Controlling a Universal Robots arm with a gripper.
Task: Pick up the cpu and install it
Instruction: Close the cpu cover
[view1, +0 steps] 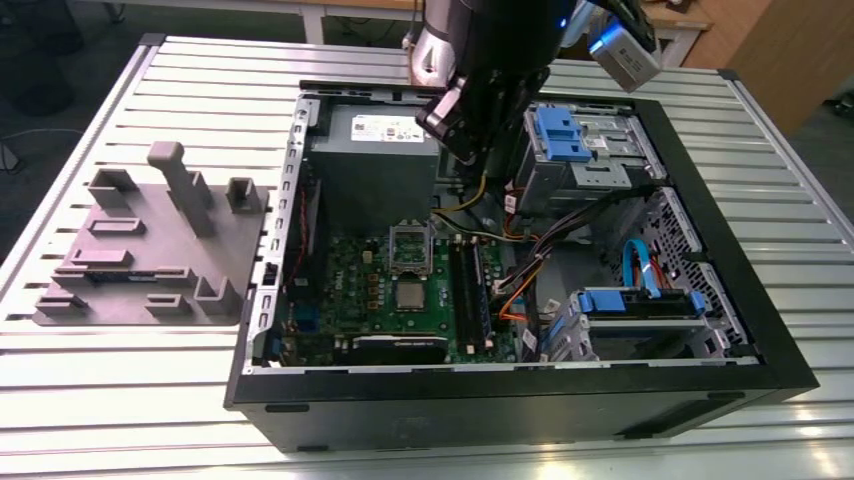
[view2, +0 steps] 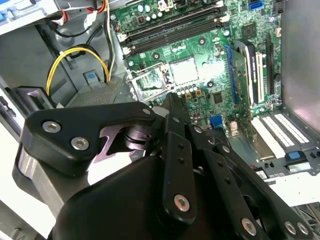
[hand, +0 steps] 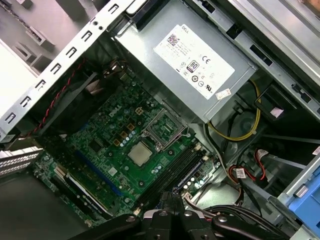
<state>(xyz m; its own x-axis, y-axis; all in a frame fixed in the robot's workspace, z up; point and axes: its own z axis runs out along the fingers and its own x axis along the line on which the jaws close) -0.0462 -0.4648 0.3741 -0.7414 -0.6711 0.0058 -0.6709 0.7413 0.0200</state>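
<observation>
Exterior view: PC case (view1: 534, 410) lies open on the slatted table (view1: 134, 400), with a grey fixture tray (view1: 147, 270) beside it on the exterior view's left. I see no chip on the tray. The arm hangs over the case and the gripper (view1: 467, 150) is above the board, near the power supply (view1: 374, 160) and well clear of anything. The cpu (view1: 407, 293) is down on the green motherboard (view1: 347, 290), just beside the raised load plate (view1: 407, 245).

First wrist view: the cpu (hand: 140, 153) is a small flat square with a silvery-grey top and a thin pale rim. It sits level and square to the board, inside the socket outline. The load plate (hand: 162, 127) is flipped up on the power supply (hand: 195, 60) side, not down over the chip. The memory slots (hand: 170, 172) run alongside. The gripper (hand: 173, 207) has its fingers drawn together with nothing between them.

Second wrist view: same story. The gripper (view2: 172, 102) is narrow and empty, fingers (view2: 172, 115) meeting at a single tip high above the board. The cpu (view2: 184, 70) is apart from it, bright top up and untilted. The load plate (view2: 147, 80) stands open next to it, with yellow cables (view2: 75, 52) off to one side.

My read: pick and place look done and the chip looks seated. Clamping isn't done, since the plate is open. I can't judge pin seating from here.
</observation>
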